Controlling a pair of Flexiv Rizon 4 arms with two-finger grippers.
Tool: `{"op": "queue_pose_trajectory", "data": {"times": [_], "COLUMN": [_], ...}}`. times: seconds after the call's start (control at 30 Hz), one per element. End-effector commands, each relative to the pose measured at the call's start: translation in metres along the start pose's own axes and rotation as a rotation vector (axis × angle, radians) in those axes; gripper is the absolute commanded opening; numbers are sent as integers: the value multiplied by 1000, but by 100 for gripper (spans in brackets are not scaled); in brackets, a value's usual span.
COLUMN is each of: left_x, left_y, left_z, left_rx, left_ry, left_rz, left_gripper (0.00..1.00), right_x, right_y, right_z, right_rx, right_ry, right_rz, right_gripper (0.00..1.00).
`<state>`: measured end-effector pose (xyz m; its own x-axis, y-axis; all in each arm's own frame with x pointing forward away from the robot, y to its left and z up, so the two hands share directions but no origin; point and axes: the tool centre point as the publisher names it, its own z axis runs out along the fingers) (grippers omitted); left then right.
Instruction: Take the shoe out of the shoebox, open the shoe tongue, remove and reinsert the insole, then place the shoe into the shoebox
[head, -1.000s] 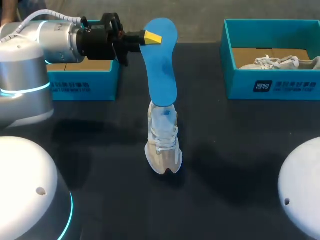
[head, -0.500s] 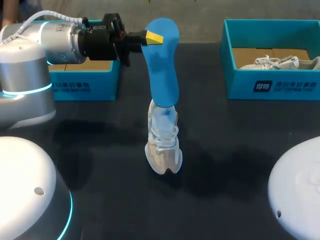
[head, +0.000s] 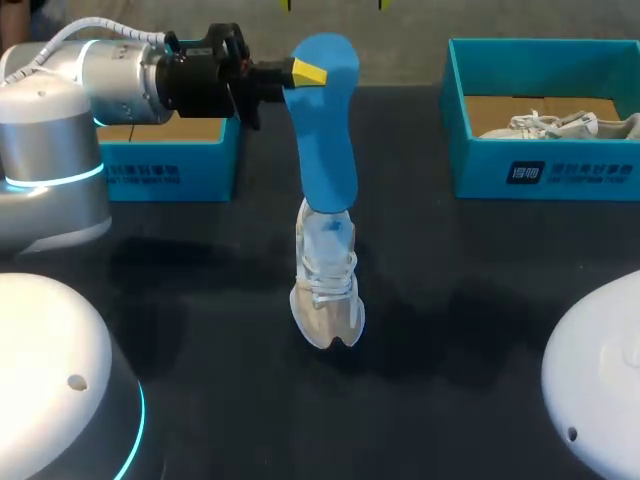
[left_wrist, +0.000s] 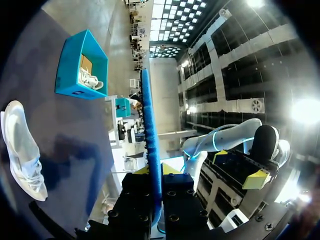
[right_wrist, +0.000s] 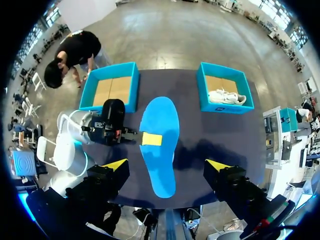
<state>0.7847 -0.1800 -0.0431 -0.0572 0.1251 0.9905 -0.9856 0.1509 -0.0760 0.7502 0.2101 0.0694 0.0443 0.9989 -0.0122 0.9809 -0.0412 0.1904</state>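
Observation:
My left gripper (head: 306, 73) is shut on one long edge of the blue insole (head: 326, 130). It holds the insole flat in the air above the table. The left wrist view shows the insole (left_wrist: 150, 130) edge-on between the left gripper (left_wrist: 154, 172) fingers, well clear of the shoe (left_wrist: 22, 150). The pale mesh shoe (head: 327, 285) lies on the dark table, toe toward the front edge. My right gripper (right_wrist: 167, 165) hangs high overhead, open and empty. It looks down on the insole (right_wrist: 159, 145), which hides the shoe.
A teal shoebox (head: 170, 165) stands at the back left behind my left arm. A second teal shoebox (head: 545, 170) at the back right holds another white shoe (head: 560, 125). My right arm's white housing (head: 600, 370) fills the front right corner.
The insole has twisted a little in the left gripper and still looks about as wide from the head view. My right arm's housing has shifted slightly. The shoe has not moved.

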Motion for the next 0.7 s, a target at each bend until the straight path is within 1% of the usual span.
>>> {"op": "queue_pose_trajectory", "data": {"times": [0.03, 0.17, 0.37, 0.43, 0.47, 0.5, 0.57, 0.6, 0.63, 0.67, 0.7], "left_x": [0, 0, 0, 0, 0, 0, 0, 0, -1, 0, 0], "left_y": [-1, -1, -1, -1, -1, -1, 0, 0, 0, 0, 0], "left_z": [-2, -3, -4, -5, -5, -5, -6, -7, -8, -8, -9], "left_rx": [-3, -6, -10, -11, -11, -11, -12, -11, -10, -9, -8], "left_ry": [-1, 1, 2, 1, 2, 2, 2, 2, 1, 1, 1], "left_rz": [1, 1, -1, -2, -2, -2, -3, -3, -3, -3, -3], "left_gripper": [0, 0, 0, 0, 0, 0, 0, 0, 0, 0, 0], "right_x": [-2, -3, -5, -9, -11, -12, -14, -16, -17, -19, -21], "right_y": [-1, -1, -5, -5, -5, -5, -6, -6, -7, -7, -6], "right_z": [1, 3, 6, 7, 8, 6, 6, 6, 6, 6, 7], "right_rx": [-1, 5, 21, 19, 14, 15, 4, 6, -11, -1, 2], "right_ry": [10, 42, 156, 154, 204, 191, 266, 258, 303, 333, 387], "right_rz": [2, 7, 2, 4, 9, 8, 10, 2, -4, 12, 11], "right_gripper": [100, 100, 100, 100, 100, 100, 100, 100, 100, 100, 100]}}
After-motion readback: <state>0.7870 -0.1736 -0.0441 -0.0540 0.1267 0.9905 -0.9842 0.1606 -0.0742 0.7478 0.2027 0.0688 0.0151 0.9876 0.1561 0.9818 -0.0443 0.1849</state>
